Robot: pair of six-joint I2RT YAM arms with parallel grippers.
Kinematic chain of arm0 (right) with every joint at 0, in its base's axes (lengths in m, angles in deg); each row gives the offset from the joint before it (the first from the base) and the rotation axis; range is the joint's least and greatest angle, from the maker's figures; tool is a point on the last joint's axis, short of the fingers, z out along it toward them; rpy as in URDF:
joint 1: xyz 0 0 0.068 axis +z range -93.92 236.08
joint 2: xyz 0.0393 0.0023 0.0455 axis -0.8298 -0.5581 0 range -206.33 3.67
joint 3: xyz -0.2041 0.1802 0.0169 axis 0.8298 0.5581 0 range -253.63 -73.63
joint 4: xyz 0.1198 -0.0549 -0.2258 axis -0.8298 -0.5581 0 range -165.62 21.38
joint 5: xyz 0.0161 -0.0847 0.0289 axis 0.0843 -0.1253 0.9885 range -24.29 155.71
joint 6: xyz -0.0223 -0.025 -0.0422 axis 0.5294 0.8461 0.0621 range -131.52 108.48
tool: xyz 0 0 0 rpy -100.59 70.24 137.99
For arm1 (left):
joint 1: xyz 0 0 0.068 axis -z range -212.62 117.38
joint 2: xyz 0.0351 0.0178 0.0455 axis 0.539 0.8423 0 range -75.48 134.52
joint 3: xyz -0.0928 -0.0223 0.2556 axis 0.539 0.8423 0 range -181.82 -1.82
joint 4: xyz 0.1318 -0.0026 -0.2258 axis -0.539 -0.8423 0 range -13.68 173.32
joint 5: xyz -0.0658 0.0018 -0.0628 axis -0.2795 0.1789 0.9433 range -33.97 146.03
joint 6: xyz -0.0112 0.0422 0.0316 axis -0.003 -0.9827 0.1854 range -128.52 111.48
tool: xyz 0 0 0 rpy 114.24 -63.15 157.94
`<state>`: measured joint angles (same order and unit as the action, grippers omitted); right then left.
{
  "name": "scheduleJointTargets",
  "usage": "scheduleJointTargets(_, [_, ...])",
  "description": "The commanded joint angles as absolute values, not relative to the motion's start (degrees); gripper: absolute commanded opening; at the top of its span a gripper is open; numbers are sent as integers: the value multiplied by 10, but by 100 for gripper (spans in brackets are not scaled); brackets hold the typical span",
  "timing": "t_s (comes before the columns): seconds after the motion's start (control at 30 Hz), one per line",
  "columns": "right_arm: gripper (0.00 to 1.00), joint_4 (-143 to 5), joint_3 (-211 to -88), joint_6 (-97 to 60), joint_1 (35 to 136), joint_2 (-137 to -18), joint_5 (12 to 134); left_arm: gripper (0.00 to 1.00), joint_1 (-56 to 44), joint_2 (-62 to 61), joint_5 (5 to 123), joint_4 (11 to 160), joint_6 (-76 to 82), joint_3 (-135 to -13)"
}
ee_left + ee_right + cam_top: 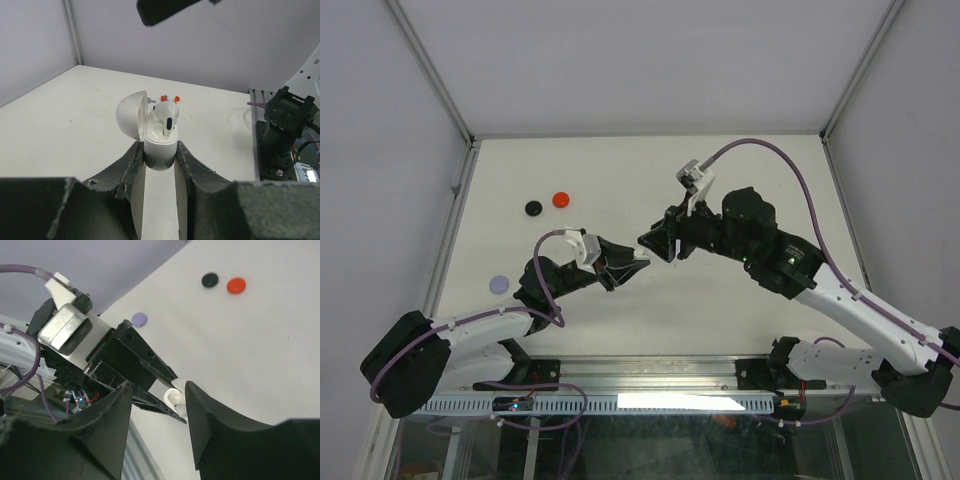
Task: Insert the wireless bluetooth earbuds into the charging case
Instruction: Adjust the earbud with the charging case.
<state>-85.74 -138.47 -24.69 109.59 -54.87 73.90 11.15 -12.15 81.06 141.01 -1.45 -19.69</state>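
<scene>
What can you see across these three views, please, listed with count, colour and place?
charging case: one, white, lid open, held above the table
earbud: one, white, standing in the open case
black disc: one, black, far left part of the table
red disc: one, red, just right of the black disc
lilac disc: one, lilac, near the table's left edge
table: one, white, under both arms
left gripper: one, black, shut on the charging case
right gripper: one, black, open and empty, tips facing the case
</scene>
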Motion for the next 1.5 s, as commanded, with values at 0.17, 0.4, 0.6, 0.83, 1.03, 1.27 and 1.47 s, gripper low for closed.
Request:
scheduleJointTargets(0.17, [41, -1026, -1470, -345, 1100, -598, 688, 0, 109, -144, 793, 1395, -88, -209])
scheduleJointTargets(0.4, [36, -1037, -1471, -356, 1100, -622, 683, 0, 108, -145, 794, 1385, -93, -212])
scheduleJointTargets(0.6, [30, -1006, -1453, -360, 1099, -625, 682, 0, 108, -142, 803, 1385, -89, -214])
scheduleJointTargets(0.83, [27, -1008, -1455, -360, 1100, -636, 683, 0, 108, -139, 809, 1387, -85, -216])
scheduleJointTargets(1.03, [26, -1020, -1458, -362, 1100, -644, 686, 0, 109, -134, 815, 1393, -78, -216])
scheduleJointTargets(1.27, [25, -1015, -1459, -348, 1100, -651, 712, 0, 108, -128, 825, 1400, -70, -218])
scheduleJointTargets(1.47, [24, -1013, -1463, -320, 1100, -654, 735, 0, 108, -126, 844, 1402, -61, -220])
